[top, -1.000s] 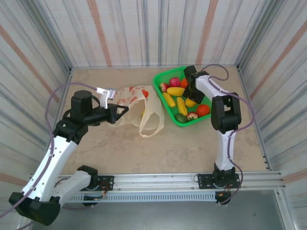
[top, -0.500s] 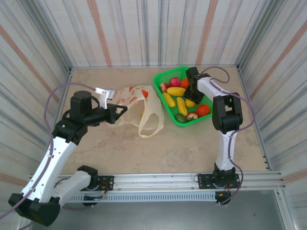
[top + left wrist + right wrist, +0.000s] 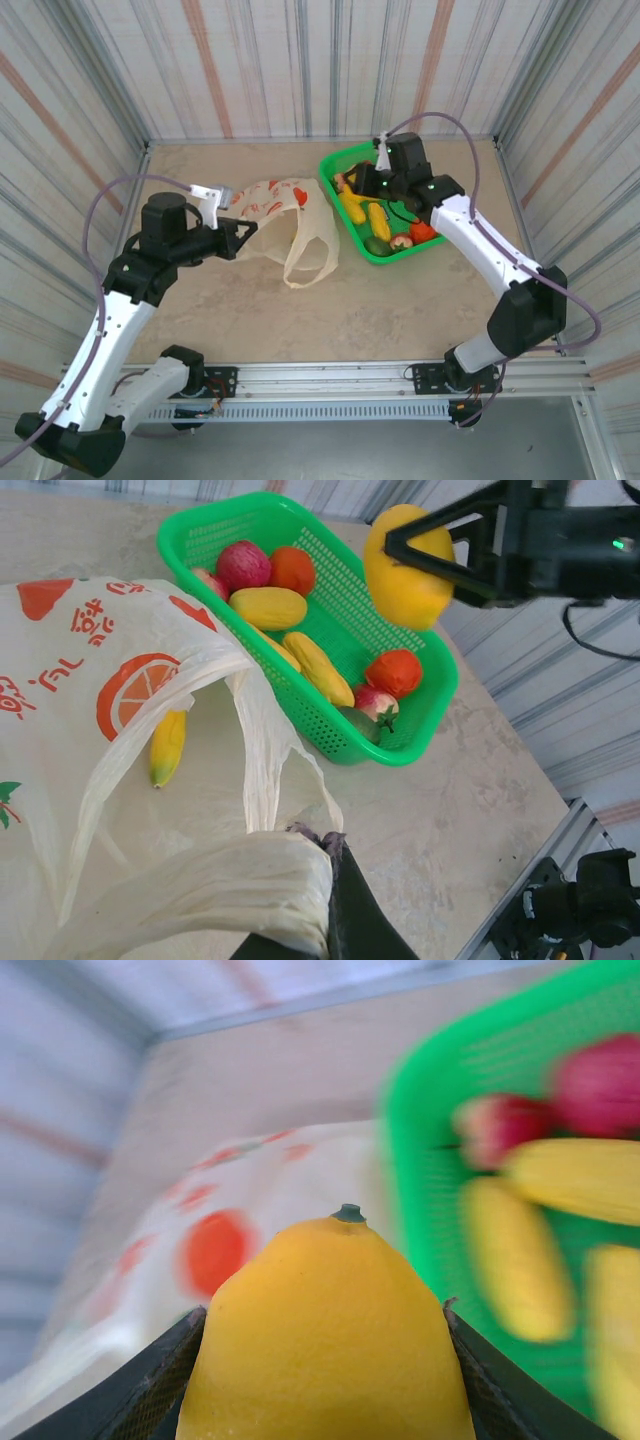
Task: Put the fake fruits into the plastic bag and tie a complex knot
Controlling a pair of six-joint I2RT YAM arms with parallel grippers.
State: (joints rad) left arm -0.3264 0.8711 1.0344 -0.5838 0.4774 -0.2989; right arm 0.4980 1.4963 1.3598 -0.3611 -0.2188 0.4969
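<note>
The task looks to be in its early part. One banana (image 3: 167, 748) lies inside the bag (image 3: 80, 670), seen through the gap between its handles, and a yellow fruit (image 3: 405, 575) is in the air above the far rim of the green basket (image 3: 420, 750), well apart from the bag's mouth. The right gripper (image 3: 408, 552) is closed around this fruit, one finger on each side of it. Most of the fruit is yet to be carried across: the basket holds several bananas, a few red and orange round pieces, a red-green apple and a dark green one. No knot has been begun, and the handles hang loose.

The left gripper (image 3: 320, 920) is clamped on one bunched handle, lifting it so the mouth opens toward the front. The bag rests on the tabletop (image 3: 300, 310) just left of the basket. It is thin, cream and translucent, puffed up and open, printed with red and orange fruit slices. Its second handle trails limp on the tabletop.
</note>
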